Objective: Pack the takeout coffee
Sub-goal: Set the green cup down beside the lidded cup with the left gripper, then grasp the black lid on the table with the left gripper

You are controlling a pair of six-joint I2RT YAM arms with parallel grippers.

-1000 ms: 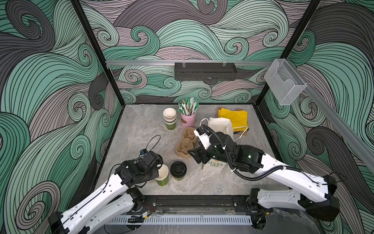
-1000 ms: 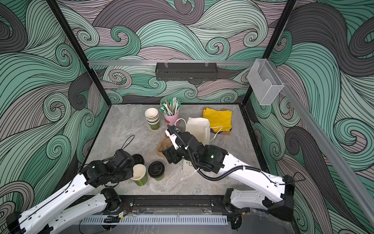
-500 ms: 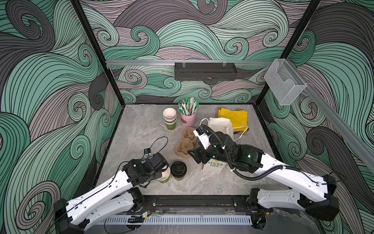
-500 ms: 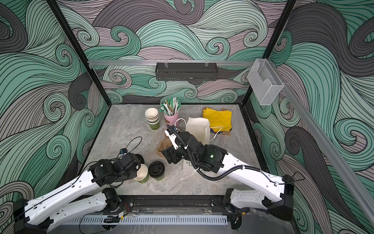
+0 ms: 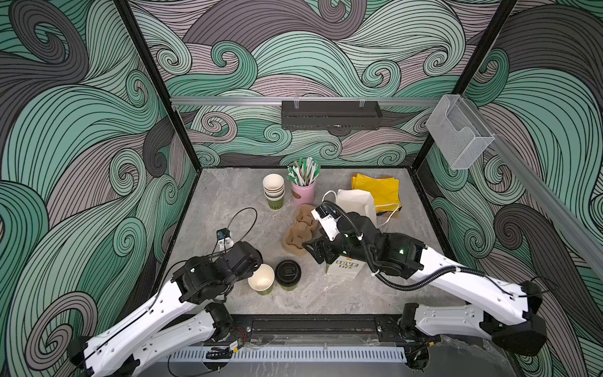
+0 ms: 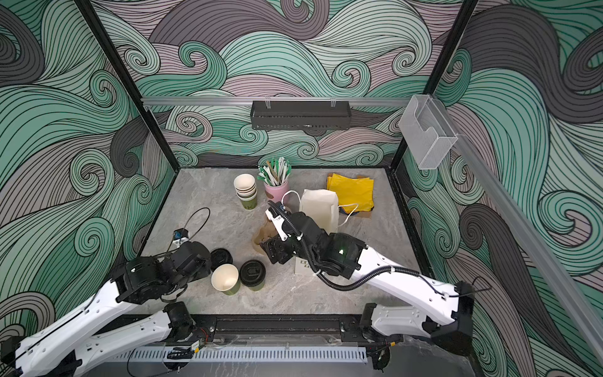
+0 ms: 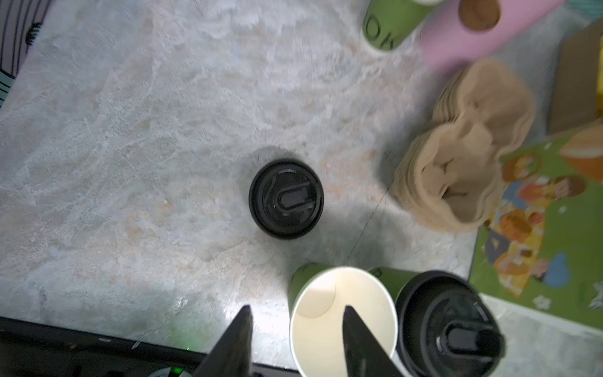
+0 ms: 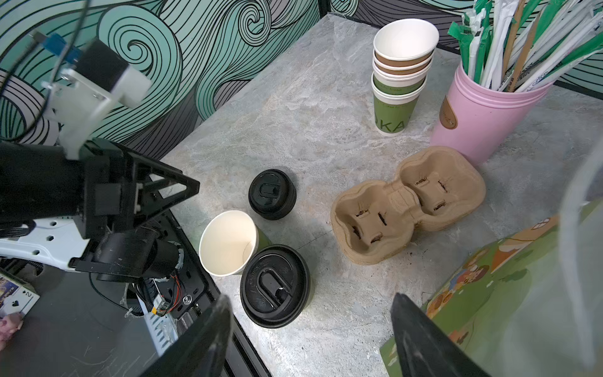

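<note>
Grey marbled surface [image 5: 228,202] is carrying both cups by its near edge. Left end effector [image 7: 297,310] is being held, jaws apart and empty, at the left rim of the open cup [image 5: 261,280]. Loose lid [image 6: 221,258], probably wanted next, is lying flat just far-left of that cup, nearest this arm. Lidded cup [image 5: 287,273] is standing just right of it. Right end effector [image 8: 310,298], jaws wide and empty, is being held beside the pulp carriers.

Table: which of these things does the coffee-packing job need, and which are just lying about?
Job: open green cup, lidded green cup, loose black lid; probably pulp carriers and printed bag.
Lying about: spare cup stack, straws cup, yellow napkins, white bag.
</note>
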